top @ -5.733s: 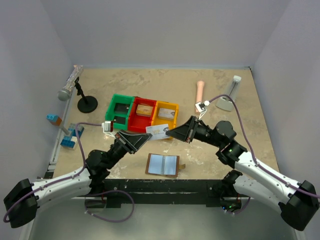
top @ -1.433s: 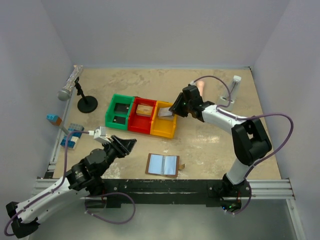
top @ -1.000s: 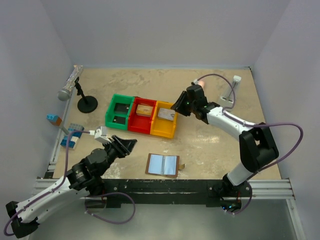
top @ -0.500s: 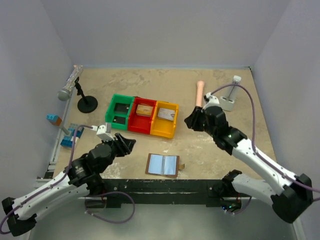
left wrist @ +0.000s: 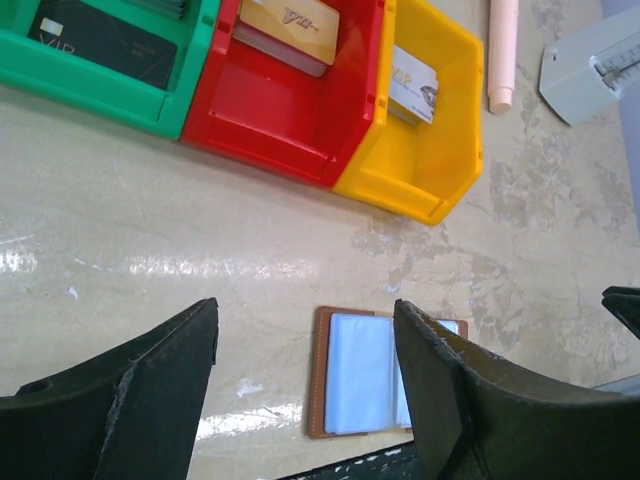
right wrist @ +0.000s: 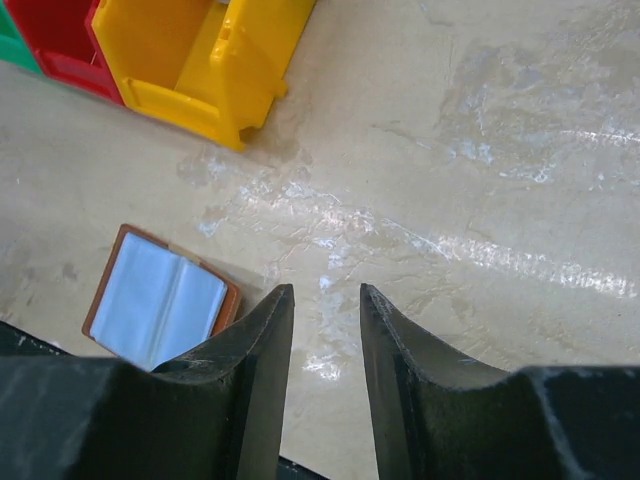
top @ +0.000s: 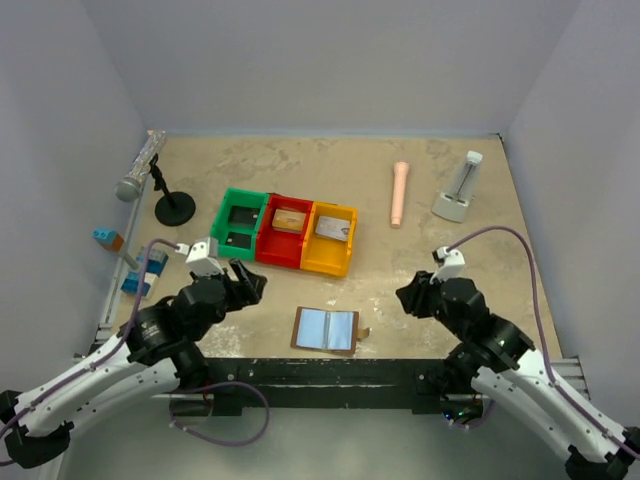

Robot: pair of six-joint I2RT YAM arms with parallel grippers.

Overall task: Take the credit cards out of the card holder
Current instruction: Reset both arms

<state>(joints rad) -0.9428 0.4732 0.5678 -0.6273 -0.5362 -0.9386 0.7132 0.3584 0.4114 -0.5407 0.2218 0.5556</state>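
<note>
Top external: card holder lies spread flat at the near table edge, between both arms; left gripper and right gripper hang well apart from it; if a card remains, best to pin the brown rim with one and slide with the other.

Left wrist: jaws wide, empty; the holder's pale blue-grey pockets look bare.

Right wrist: jaws narrowly parted, empty; holder shows a brown border and a centre fold.

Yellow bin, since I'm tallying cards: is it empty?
No, a pale card lies inside the yellow bin.
</note>
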